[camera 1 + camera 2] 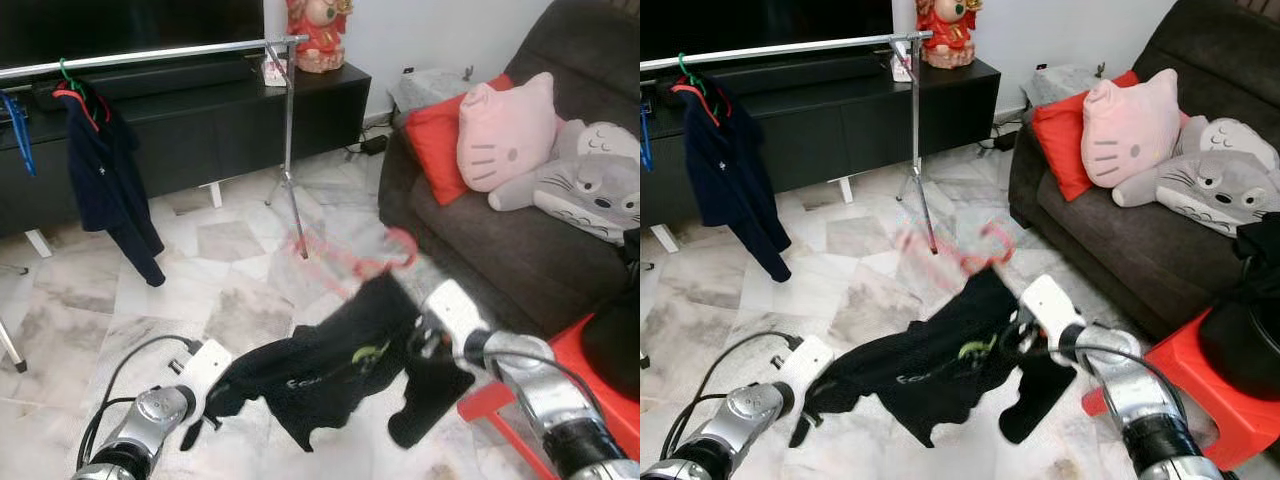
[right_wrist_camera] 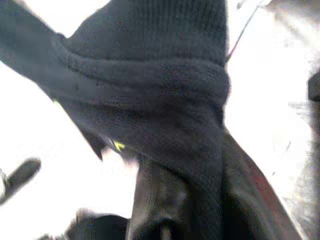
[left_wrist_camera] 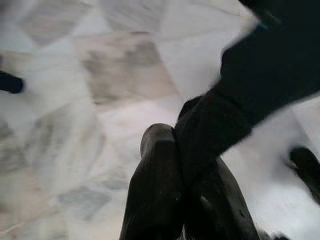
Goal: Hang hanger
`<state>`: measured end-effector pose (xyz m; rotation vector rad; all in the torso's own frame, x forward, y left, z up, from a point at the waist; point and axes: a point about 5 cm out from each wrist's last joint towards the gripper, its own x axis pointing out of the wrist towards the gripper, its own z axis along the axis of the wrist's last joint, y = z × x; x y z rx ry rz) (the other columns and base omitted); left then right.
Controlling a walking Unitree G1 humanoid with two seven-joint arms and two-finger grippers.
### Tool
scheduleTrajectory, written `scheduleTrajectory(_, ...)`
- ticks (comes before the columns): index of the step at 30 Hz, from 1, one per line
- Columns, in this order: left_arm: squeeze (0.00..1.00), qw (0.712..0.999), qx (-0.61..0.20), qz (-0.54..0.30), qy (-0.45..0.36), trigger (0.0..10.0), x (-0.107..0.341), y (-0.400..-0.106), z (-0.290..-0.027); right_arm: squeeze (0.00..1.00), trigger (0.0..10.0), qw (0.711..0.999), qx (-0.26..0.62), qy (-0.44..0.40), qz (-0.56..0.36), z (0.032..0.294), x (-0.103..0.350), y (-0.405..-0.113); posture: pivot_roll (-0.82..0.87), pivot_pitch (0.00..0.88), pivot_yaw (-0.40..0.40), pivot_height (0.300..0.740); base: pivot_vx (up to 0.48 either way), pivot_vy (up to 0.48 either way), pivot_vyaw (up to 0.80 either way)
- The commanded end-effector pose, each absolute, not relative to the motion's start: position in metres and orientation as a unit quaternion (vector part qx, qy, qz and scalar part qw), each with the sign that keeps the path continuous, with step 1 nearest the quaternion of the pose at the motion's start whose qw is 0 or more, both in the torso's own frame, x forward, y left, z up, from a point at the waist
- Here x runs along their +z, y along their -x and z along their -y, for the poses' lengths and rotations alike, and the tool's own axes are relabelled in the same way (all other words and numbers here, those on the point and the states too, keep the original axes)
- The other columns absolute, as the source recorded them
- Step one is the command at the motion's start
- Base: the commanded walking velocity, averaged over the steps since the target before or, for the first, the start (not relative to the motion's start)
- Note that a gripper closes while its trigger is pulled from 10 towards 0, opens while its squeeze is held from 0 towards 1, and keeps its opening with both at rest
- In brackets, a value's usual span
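Holding a black garment (image 1: 330,375) on a blurred red hanger (image 1: 355,262) above the marble floor (image 1: 230,290), right gripper (image 1: 425,340) fingers closed on collar w/ hanger, left gripper (image 1: 200,425) pinching the sleeve end, clothes rail (image 1: 150,55) well apart behind, navy jacket (image 1: 110,180) hung on it.

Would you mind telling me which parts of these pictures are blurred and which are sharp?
In the left eye view the red hanger is smeared by motion, while the rail and sofa stay sharp; in the left wrist view the black shirt is soft-edged; in the right wrist view the floor is washed out white.
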<state>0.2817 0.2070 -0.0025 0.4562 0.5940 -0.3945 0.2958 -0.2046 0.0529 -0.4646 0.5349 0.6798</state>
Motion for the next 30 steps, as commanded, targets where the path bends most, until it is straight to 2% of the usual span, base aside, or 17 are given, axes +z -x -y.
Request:
scheduleTrajectory(1, 0.0, 0.925, -0.188, -0.27, -0.189, 0.0, 0.005, -0.289, -0.205, 0.0, 10.0, 0.907, 0.279, 0.203, -0.241, 0.216, 0.059, -0.302, -0.04, 0.0, -0.099, 0.74, 0.0, 0.0, 0.0)
scheduleTrajectory(4, 0.0, 0.92, -0.24, -0.267, -0.16, 0.0, 0.007, -0.288, -0.196, 0.0, 10.0, 0.928, 0.293, 0.116, -0.2, 0.206, 0.071, -0.305, -0.04, 0.0, -0.101, 0.74, 0.0, 0.0, 0.0)
scheduleTrajectory(7, 0.0, 0.91, -0.271, -0.27, -0.159, 0.1, 0.007, -0.286, -0.192, 0.0, 10.0, 0.928, 0.305, 0.081, -0.198, 0.201, 0.071, -0.304, -0.04, 0.0, -0.101, 0.74, 0.0, 0.0, 0.0)
scheduleTrajectory(8, 0.0, 0.907, -0.279, -0.275, -0.154, 1.5, 0.007, -0.285, -0.19, 0.0, 10.0, 0.923, 0.314, 0.086, -0.206, 0.2, 0.069, -0.302, -0.04, 0.0, -0.101, 0.74, 0.0, 0.0, 0.0)
scheduleTrajectory(9, 0.0, 0.903, -0.286, -0.278, -0.157, 10.0, 0.007, -0.285, -0.19, 0.0, 10.0, 0.918, 0.323, 0.092, -0.212, 0.199, 0.066, -0.3, -0.04, 0.0, -0.101, 0.74, 0.0, 0.0, 0.0)
scheduleTrajectory(14, 0.0, 0.907, -0.282, -0.263, -0.17, 10.0, 0.011, -0.287, -0.194, 0.0, 10.0, 0.908, 0.347, 0.088, -0.219, 0.195, 0.061, -0.296, -0.03, 0.0, -0.103, 0.74, 0.0, 0.0, 0.0)
scheduleTrajectory(15, 1.0, 0.91, -0.285, -0.259, -0.156, 10.0, 0.014, -0.288, -0.195, 0.0, 10.0, 0.903, 0.356, 0.089, -0.223, 0.194, 0.06, -0.294, -0.03, 0.0, -0.103, 0.74, 0.0, 0.0, 0.0)
scheduleTrajectory(22, 1.0, 0.901, -0.321, -0.248, -0.152, 10.0, 0.024, -0.287, -0.202, 0.0, 10.0, 0.88, 0.379, 0.133, -0.253, 0.2, 0.054, -0.29, -0.03, 0.0, -0.104, 0.74, 0.0, 0.0, 0.0)
scheduleTrajectory(27, 1.0, 0.87, -0.386, -0.264, -0.157, 10.0, 0.028, -0.277, -0.205, 0.0, 10.0, 0.862, 0.394, 0.172, -0.267, 0.203, 0.051, -0.29, -0.03, 0.0, -0.105, 0.74, 0.0, 0.0, 0.0)
scheduleTrajectory(30, 1.0, 0.865, -0.414, -0.249, -0.137, 10.0, 0.043, -0.276, -0.209, 0.0, 10.0, 0.832, 0.435, 0.19, -0.288, 0.203, 0.047, -0.284, -0.03, 0.0, -0.105, 0.74, 0.0, 0.0, 0.0)
